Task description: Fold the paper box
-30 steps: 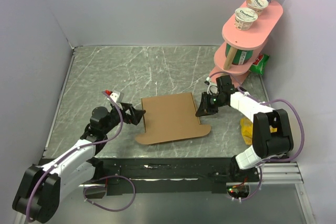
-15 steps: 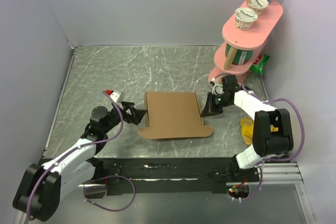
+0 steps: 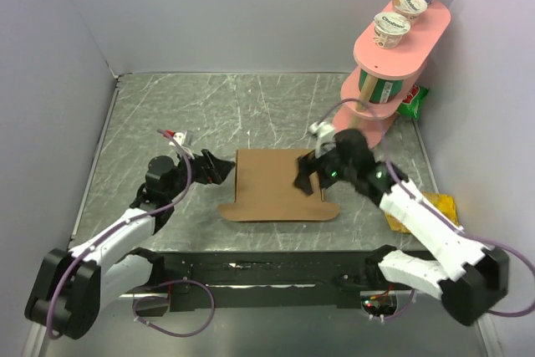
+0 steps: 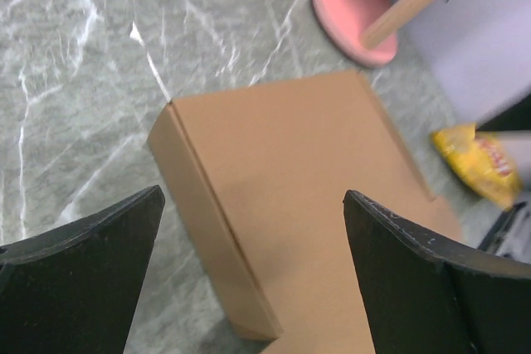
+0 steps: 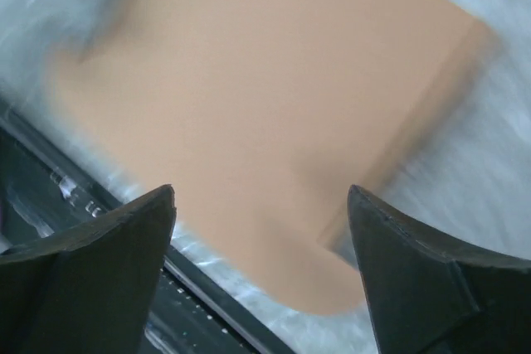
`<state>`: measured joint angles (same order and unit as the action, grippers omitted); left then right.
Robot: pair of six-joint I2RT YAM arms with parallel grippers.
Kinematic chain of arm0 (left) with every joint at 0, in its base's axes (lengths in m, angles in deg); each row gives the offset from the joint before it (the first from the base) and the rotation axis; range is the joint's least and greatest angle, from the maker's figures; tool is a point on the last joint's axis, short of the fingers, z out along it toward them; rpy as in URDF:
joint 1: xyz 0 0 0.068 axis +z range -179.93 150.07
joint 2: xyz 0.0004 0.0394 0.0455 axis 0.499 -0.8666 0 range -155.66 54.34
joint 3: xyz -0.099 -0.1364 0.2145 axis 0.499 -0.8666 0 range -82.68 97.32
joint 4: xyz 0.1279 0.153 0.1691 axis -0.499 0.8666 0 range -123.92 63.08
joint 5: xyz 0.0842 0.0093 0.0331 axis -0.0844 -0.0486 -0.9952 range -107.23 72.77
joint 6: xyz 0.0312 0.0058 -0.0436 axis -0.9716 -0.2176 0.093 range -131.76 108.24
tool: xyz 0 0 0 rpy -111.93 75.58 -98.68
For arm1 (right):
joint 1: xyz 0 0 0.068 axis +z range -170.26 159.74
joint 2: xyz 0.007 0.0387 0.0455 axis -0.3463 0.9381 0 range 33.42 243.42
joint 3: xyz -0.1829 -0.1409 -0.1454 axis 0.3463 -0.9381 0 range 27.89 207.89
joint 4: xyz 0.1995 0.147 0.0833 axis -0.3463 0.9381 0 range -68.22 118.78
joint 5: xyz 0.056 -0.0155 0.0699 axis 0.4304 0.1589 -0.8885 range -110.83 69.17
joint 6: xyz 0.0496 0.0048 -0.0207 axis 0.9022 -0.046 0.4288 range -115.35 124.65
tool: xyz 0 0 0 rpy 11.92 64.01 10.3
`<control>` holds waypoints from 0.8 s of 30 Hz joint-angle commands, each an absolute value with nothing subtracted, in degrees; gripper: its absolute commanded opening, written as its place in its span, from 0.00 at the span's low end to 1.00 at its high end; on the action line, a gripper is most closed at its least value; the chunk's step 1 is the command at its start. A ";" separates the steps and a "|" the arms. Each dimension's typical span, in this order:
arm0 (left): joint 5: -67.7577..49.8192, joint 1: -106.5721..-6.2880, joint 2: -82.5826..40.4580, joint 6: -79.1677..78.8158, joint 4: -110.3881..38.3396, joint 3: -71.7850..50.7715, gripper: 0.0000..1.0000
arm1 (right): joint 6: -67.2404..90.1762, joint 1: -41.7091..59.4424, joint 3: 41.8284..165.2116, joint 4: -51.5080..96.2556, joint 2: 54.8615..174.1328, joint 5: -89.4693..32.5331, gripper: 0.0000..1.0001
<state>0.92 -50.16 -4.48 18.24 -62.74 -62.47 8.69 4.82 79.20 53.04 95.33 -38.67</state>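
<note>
The left gripper [image 3: 222,168] stands with jaws spread wide and nothing between them, just off the left end of the paper box [image 3: 269,181], while the right gripper [image 3: 308,185] hangs over the box's right end, jaws likewise wide apart and holding nothing. The box, closed and flat with a rounded flap along its near side, lies toward the middle of the near edge of the table [image 3: 192,114], a grey-green marbled top. Pale plain walls [image 3: 251,14] close it in on three sides; a pink tiered stand [image 3: 399,46] with yoghurt cups [image 3: 391,29] fills the far right corner, and a yellow packet [image 3: 441,205] lies by the right edge
</note>
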 commanded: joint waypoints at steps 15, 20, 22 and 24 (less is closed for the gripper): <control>0.87 -47.60 8.99 22.26 -48.43 -56.49 0.96 | -12.66 52.69 73.94 38.83 106.08 3.51 1.00; 0.61 -47.42 10.39 21.47 -46.49 -55.70 0.96 | -13.98 55.15 74.12 36.38 111.72 6.75 1.00; 0.61 -47.33 10.84 21.38 -45.79 -55.34 0.96 | -14.50 56.20 73.68 34.88 114.27 9.04 1.00; 0.61 -47.33 11.28 21.20 -45.26 -55.08 0.96 | -14.60 56.56 73.07 31.72 116.37 14.22 0.99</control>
<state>0.88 -47.65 9.64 21.48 -46.24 -58.14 -13.11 55.27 72.66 38.34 113.97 4.95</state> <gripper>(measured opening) 0.963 0.995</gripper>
